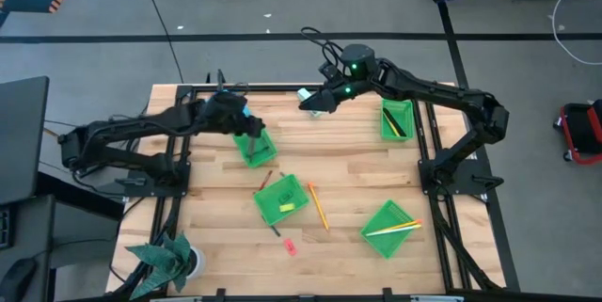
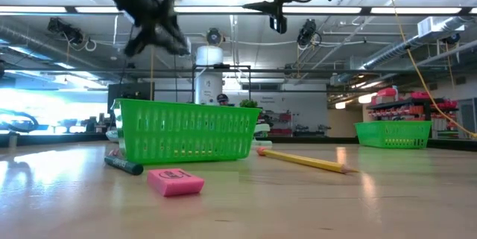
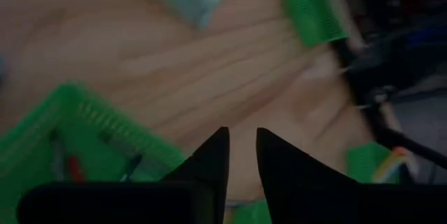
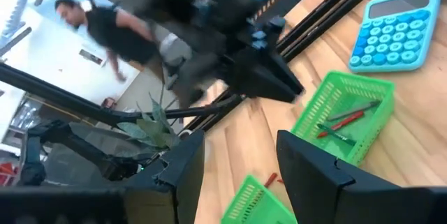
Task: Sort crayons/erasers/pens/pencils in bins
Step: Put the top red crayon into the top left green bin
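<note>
- Over the bench's ten o'clock area, the left tool [image 1: 252, 131] is hanging above the crayon bin [image 1: 255, 147], its fingers [image 3: 213, 161] standing a little apart with nothing between them; red and dark crayons [image 4: 342, 121] are lying inside that bin.
- At twelve o'clock the right tool [image 1: 315, 103] is hovering with fingers spread and empty, near a teal-and-white block [image 1: 305, 94].
- Likely risks: the left arm is moving fast well above the bin, so a careless swing could be nudging it; the loose pencil [image 1: 318, 206], pink eraser [image 2: 174, 182] and dark crayon [image 2: 123, 166] around six o'clock could be rolling or skidding under a poor pinch.
- Pale, smooth wooden planks are carrying four green bins, a plant [image 1: 167, 259] at seven o'clock and a blue calculator [image 4: 392, 28].
- Beyond, a person [image 4: 105, 28] is standing in a lit workshop.
</note>
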